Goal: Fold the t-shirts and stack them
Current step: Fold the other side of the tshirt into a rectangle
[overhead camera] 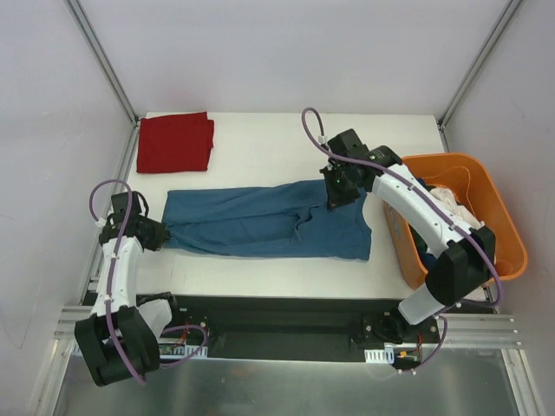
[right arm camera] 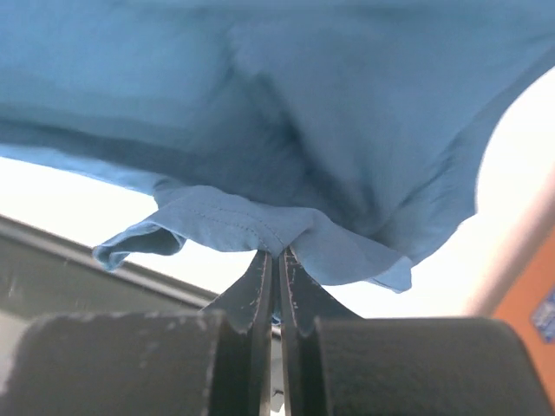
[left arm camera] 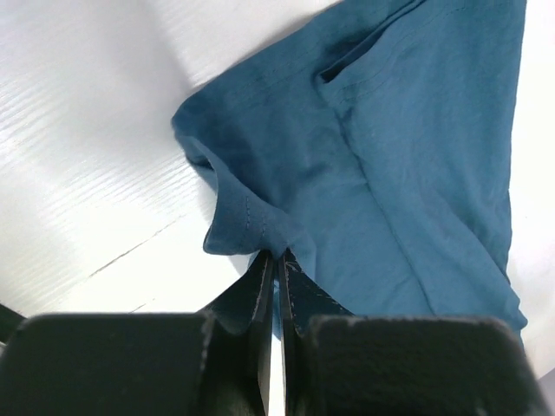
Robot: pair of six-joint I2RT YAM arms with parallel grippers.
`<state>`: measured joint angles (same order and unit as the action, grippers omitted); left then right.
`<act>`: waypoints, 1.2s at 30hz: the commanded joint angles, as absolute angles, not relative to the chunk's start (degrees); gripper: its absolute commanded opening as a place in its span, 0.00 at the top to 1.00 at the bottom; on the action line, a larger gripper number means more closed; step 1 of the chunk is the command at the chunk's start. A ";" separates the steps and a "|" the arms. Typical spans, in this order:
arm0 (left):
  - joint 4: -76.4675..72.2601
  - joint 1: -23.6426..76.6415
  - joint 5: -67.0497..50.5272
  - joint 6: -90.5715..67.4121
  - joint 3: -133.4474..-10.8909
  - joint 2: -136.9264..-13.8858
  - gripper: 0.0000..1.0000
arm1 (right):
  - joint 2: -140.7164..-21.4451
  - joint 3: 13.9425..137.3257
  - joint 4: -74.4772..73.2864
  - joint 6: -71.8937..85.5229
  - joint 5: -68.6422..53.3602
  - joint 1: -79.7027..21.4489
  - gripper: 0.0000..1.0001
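Observation:
A teal-blue t-shirt (overhead camera: pixel 269 221) lies stretched across the middle of the white table (overhead camera: pixel 260 160). My left gripper (overhead camera: pixel 159 232) is shut on its left end; the left wrist view shows the cloth (left arm camera: pixel 390 156) pinched at the fingertips (left arm camera: pixel 260 273). My right gripper (overhead camera: pixel 336 195) is shut on its upper right edge and holds a hem fold (right arm camera: pixel 234 221) above the table. A deep red t-shirt (overhead camera: pixel 175 141) lies folded at the back left corner. More shirts, white and dark, lie in the orange basket (overhead camera: pixel 499 221).
The orange plastic basket stands at the table's right edge, beside my right arm. Metal frame posts (overhead camera: pixel 104 61) rise at the back corners, and a black rail (overhead camera: pixel 286 308) runs along the near edge.

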<state>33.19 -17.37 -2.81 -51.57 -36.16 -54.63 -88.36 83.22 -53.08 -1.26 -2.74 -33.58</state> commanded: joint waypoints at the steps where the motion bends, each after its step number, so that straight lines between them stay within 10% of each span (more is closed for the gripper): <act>1: 30.24 -17.84 -4.74 -50.19 -40.60 -60.19 1.00 | -91.93 90.43 -53.70 -3.52 1.93 -30.50 0.99; 17: 26.10 -17.84 -4.75 -50.01 -49.48 -78.40 1.00 | -113.88 109.66 -49.39 -7.73 0.79 -22.07 0.98; 21: 26.10 -17.84 -4.83 -49.57 -50.71 -78.93 0.82 | -119.70 116.09 -51.41 -8.17 1.05 -21.53 0.87; 24: 26.10 -17.84 -6.41 -49.22 -51.77 -77.70 0.56 | -122.78 120.58 -54.57 -8.35 0.79 -21.53 0.60; 25: 26.10 -17.84 -6.85 -49.22 -51.94 -77.09 0.47 | -122.26 120.50 -55.45 -8.52 0.53 -21.62 0.34; 26: 26.10 -17.84 -7.38 -49.48 -51.77 -75.69 0.25 | -121.21 117.54 -55.11 -8.79 -1.65 -21.62 0.26; 29: 26.10 -17.40 -8.79 -49.83 -50.98 -72.53 0.01 | -114.89 110.59 -51.60 -8.18 -1.76 -21.97 0.08; 36: 25.31 -9.51 -10.55 -49.04 -53.16 -70.92 0.01 | -96.36 86.51 -41.77 -0.73 -6.93 -23.20 0.03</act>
<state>25.80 -14.26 -8.58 -49.98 -50.11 -70.98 -108.09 93.76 -47.83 -6.31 -2.35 -22.26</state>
